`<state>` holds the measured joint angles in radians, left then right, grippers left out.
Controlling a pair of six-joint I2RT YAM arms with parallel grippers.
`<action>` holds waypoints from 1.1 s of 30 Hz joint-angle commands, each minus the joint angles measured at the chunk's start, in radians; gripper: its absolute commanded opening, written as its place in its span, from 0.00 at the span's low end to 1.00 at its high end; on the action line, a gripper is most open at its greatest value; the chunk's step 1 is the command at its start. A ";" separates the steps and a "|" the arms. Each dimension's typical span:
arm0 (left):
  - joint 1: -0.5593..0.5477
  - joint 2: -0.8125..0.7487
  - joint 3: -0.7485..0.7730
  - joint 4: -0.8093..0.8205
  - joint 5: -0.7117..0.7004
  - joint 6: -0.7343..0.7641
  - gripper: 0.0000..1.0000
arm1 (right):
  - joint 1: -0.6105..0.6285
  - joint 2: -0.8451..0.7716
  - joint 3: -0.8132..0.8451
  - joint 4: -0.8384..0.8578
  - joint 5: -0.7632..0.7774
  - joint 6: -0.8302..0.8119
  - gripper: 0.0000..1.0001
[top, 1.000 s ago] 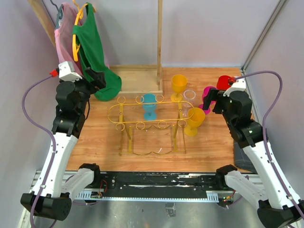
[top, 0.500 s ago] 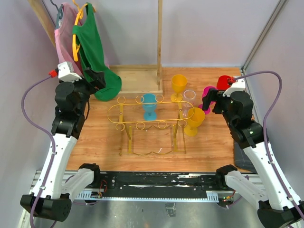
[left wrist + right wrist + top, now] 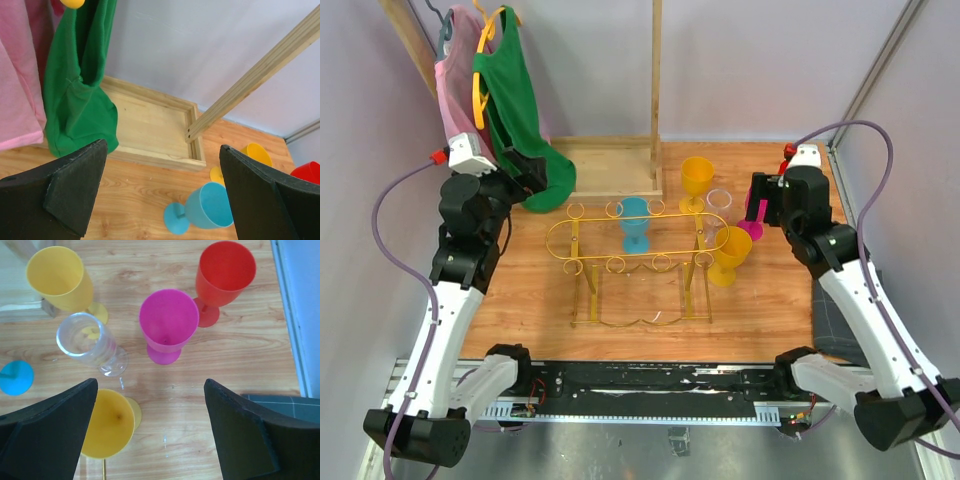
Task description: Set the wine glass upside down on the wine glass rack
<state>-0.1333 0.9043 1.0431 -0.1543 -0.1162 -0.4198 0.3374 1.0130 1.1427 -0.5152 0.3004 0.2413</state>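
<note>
The right end effector [image 3: 150, 390] hangs open over the pink glass [image 3: 168, 322], which stands upright near the far right corner of the worktop [image 3: 235, 365]. It should come down centred on the stem and close gently. The red glass [image 3: 225, 272] and the clear glass [image 3: 82, 337] crowd either side. A yellow glass [image 3: 107, 425] stands between the pink glass and the rack [image 3: 640, 245], which sits mid-worktop. The left end effector [image 3: 162, 147] is open and empty.

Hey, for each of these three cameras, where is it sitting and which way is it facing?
Top external: above and behind the arm bases, looking down on the wine glass rack; left arm and right arm show.
Left wrist: on the left arm, facing the far wall, wooden tray and blue glass; left end effector frames it.
Right wrist: looking straight down on the magenta glass; right end effector frames it.
Shared: top and left wrist both show the blue glass.
</note>
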 commanded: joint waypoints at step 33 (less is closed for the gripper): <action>-0.005 -0.014 -0.041 -0.001 0.049 -0.011 0.99 | -0.245 0.556 0.528 -0.239 -0.028 0.010 0.65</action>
<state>-0.1333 0.8902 1.0130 -0.1677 -0.0807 -0.4343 0.1097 1.5242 1.6218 -0.7120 0.2783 0.2646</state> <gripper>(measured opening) 0.991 0.656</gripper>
